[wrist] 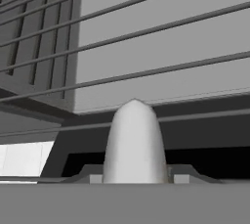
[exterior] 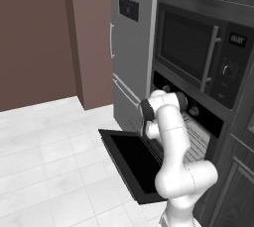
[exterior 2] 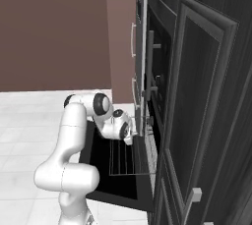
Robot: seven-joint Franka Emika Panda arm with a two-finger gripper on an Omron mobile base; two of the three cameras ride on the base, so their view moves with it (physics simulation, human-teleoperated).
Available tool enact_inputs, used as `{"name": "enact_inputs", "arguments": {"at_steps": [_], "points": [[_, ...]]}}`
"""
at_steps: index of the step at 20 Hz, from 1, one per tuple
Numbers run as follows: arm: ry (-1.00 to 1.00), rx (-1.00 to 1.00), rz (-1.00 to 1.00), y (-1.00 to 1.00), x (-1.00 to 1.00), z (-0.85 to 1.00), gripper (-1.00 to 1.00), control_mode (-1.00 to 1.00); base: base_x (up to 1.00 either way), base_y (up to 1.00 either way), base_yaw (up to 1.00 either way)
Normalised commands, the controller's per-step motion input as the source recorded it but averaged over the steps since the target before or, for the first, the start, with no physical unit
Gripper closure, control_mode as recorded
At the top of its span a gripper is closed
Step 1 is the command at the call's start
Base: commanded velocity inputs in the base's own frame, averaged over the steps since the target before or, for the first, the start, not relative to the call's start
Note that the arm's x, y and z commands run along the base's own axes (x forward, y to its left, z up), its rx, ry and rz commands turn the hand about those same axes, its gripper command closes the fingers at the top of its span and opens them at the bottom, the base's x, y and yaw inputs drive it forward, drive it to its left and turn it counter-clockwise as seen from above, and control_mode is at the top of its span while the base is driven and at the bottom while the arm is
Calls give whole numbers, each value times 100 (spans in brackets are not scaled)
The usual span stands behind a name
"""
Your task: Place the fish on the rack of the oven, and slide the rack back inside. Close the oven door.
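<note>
Oven door [exterior: 130, 164] is dropped flat open, rack [exterior 2: 125, 156] pulled out over it. My gripper [exterior 2: 132, 138] sits low at the rack's near end, just in front of the oven [exterior: 198, 122] mouth. Hand view: rack bars [wrist: 146, 47] run close across the frame, with a pale rounded shape [wrist: 134, 142] in front; can't tell if that's the fish or my own fingers. Can't tell whether my jaws are open or closed, or if there's anything in them. Microwave [exterior: 198, 52] sits above the oven.
</note>
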Motion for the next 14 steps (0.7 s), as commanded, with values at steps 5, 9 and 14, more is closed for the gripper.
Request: {"name": "enact_inputs", "arguments": {"at_steps": [5,9,14], "points": [[0,4,0,-27,47,-26,100,-100,0,0,0],[0,1,0,5,9,-51,100,-100,0,0,0],[0,0,0,33,0,-71,-100,-100,0,0,0]]}}
